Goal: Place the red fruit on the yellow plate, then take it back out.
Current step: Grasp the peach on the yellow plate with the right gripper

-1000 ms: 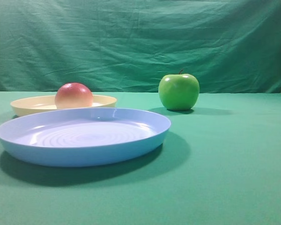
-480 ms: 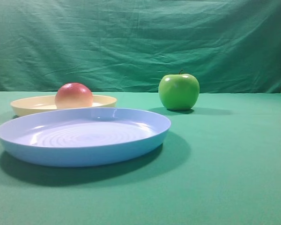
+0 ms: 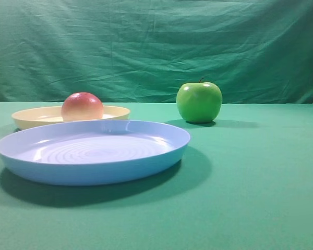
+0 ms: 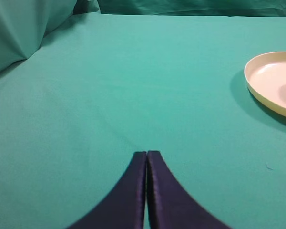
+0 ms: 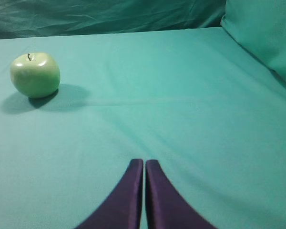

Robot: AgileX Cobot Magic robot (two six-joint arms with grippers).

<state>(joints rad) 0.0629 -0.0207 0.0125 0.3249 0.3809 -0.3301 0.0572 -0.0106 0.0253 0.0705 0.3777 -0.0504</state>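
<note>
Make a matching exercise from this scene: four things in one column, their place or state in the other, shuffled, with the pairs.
Things:
1. red fruit
2. green apple
3. blue plate
4. left gripper

Places or states:
A. nearest the high camera, nothing in it
B. jaws pressed together, nothing between them
C. resting on the yellow plate
D. standing alone on the green cloth

Pairs: 1-C, 2-D, 3-A, 4-B
</note>
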